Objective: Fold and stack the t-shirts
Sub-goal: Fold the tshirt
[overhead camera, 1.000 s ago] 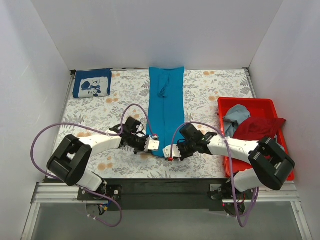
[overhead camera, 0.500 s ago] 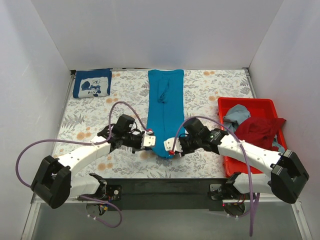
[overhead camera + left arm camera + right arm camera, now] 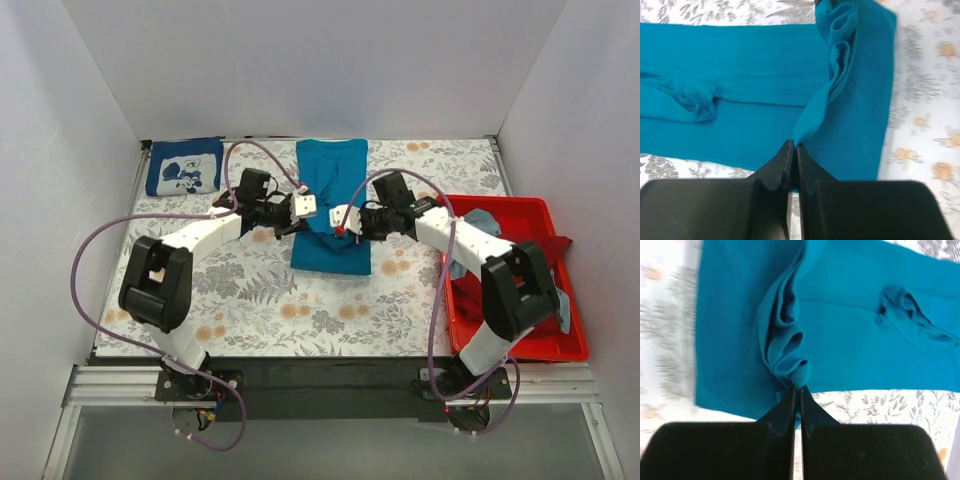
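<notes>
Both of your grippers are pinched tight on the teal shirt [image 3: 332,252]. The left gripper [image 3: 308,206] has a ridge of its cloth drawn up between closed fingers in the left wrist view [image 3: 793,147]. The right gripper [image 3: 341,220] holds a bunched lip of the same shirt the same way [image 3: 798,390].

The shirt lies in the middle of the table [image 3: 250,290] as a long strip. Its long axis runs straight away from the arm bases towards the far wall. The two grippers sit side by side over the strip, left on the left side and right on the right, so neither arm is nearer. The far end of the shirt lies ahead of both, beyond the fingertips, and that is the direction the next move turns on. My reading is that you are mid-fold and the held edge needs carrying further along that axis to meet the far end.

Half a second ago the grippers were down at the near end of the strip, close to the bases, and the shirt reached much further towards you. Now both arms are stretched out, the held edge is over the middle, and the near part is doubled over.

The folded navy shirt [image 3: 184,167] sits in the far left corner, well apart from this one.
</notes>
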